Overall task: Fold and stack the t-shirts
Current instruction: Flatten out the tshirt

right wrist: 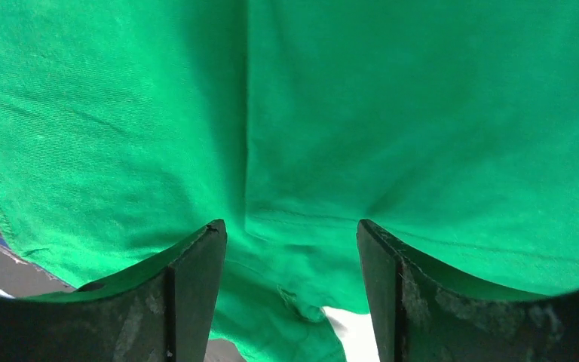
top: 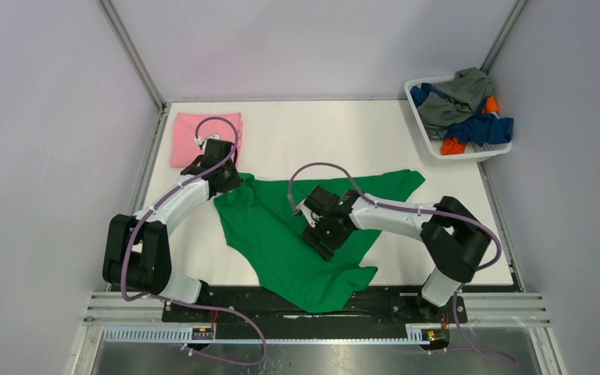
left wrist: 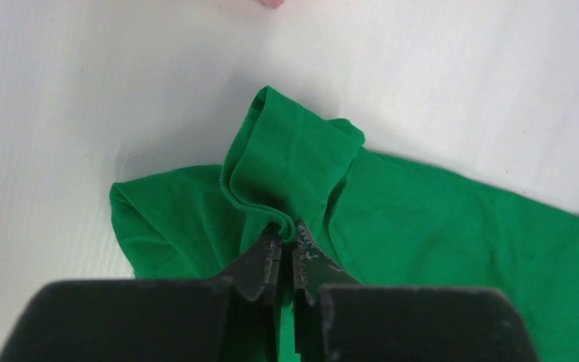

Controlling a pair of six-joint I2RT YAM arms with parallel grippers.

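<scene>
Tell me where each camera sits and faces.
Top external: above and behind the arms, looking down on the table; both arms show.
Left wrist: on the left arm, looks past the left gripper, shut on the green t-shirt.
Right wrist: on the right arm, looks past the open right gripper onto that shirt.
All share it.

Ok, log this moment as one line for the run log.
left gripper shut on green shirt edge | right gripper open over green shirt | pink shirt folded, far left | other shirts in basket
</scene>
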